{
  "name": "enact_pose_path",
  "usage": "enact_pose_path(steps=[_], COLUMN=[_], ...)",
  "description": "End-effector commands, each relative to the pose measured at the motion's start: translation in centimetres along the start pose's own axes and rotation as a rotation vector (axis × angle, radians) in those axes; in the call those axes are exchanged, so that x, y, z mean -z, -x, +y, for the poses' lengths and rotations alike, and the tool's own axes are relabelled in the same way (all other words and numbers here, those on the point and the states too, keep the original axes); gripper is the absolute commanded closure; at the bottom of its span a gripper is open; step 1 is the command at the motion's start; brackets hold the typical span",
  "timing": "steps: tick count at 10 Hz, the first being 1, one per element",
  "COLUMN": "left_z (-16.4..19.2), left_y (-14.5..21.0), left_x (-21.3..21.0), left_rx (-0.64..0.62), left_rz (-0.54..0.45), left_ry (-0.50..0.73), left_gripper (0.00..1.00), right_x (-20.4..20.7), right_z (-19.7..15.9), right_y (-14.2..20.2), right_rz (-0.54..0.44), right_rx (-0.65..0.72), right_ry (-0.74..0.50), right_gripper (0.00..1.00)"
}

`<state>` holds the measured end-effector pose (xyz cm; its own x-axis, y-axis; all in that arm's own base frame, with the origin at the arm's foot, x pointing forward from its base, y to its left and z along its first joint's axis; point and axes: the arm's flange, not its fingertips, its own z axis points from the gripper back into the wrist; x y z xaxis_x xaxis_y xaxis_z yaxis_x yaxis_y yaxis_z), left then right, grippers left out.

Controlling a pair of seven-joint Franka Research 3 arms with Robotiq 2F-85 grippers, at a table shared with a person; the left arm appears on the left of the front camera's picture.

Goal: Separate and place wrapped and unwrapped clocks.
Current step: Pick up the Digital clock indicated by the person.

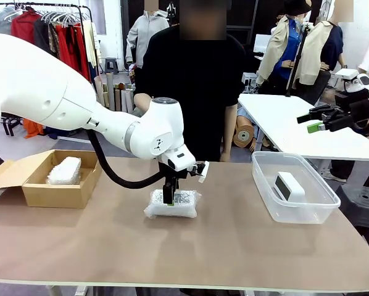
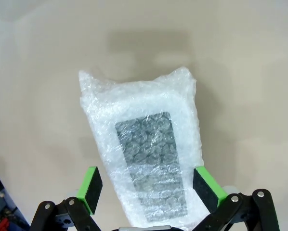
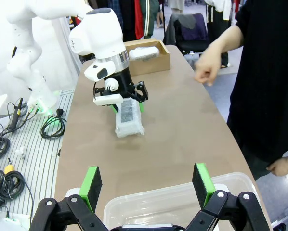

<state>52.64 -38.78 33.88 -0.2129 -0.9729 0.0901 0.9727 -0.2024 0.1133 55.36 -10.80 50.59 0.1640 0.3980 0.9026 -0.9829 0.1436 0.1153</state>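
A clothing showroom with racks of garments lay behind a tan worktop (image 1: 234, 246), and a person in a black top (image 1: 194, 86) stood at its far edge. Near the worktop's middle lay the flat wrapped clock (image 1: 172, 204), a white bundle in crinkly bubble plastic with a dark speckled label on its upper face. The left tool (image 1: 168, 198) stood directly over it, pointing down. In the left wrist view the bundle (image 2: 144, 149) ran lengthwise between the two green pads (image 2: 90, 188), its near end lying in the gap, with a sliver of space visible only on the left side. The jaws were spread wide and gripped nothing.

Toward the left edge sat an open brown cardboard box (image 1: 55, 188), matte and square-cornered, holding the rounded wrapped clock (image 1: 65, 171), a puffy white bundle. Toward the right edge stood a clear plastic tub (image 1: 295, 213) with rounded corners, and in it the bare clock (image 1: 288, 186), a smooth white rectangular block with a dark face, leaned at a tilt.

The right tool (image 3: 146, 185) hung high up near the tub (image 3: 158, 204), its jaws wide apart and empty.
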Motion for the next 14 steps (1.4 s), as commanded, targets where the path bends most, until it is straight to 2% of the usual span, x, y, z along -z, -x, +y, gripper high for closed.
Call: enact_pose_path(steps=[1,4,6,8,14], left_z=[-0.5,-0.7,-0.9,-1.2,-1.9], left_y=[-0.5,-0.5,-0.4,-0.6,-1.7], left_x=[0.9,-0.7,-1.7,-2.2,0.9], left_rx=[-0.02,-0.023,-0.022,-0.026,-0.069], left_rz=[0.004,0.02,0.042,0.039,0.134], left_ry=[-0.015,-0.013,0.047,0.055,0.004], left_gripper=[0.0,0.0,0.0,0.0,0.0], right_x=[0.0,0.0,0.0,0.0,0.0], right_z=[0.1,0.1,0.1,0.1,0.1], right_y=[-0.2,-0.2,-0.2,-0.2,-0.2], right_rz=[0.004,0.004,0.004,0.004,0.004], right_rx=[0.002,0.002,0.002,0.002,0.002], right_ry=[-0.001,-0.001,-0.001,-0.001,-0.001], right_gripper=[0.0,0.0,0.0,0.0,0.0])
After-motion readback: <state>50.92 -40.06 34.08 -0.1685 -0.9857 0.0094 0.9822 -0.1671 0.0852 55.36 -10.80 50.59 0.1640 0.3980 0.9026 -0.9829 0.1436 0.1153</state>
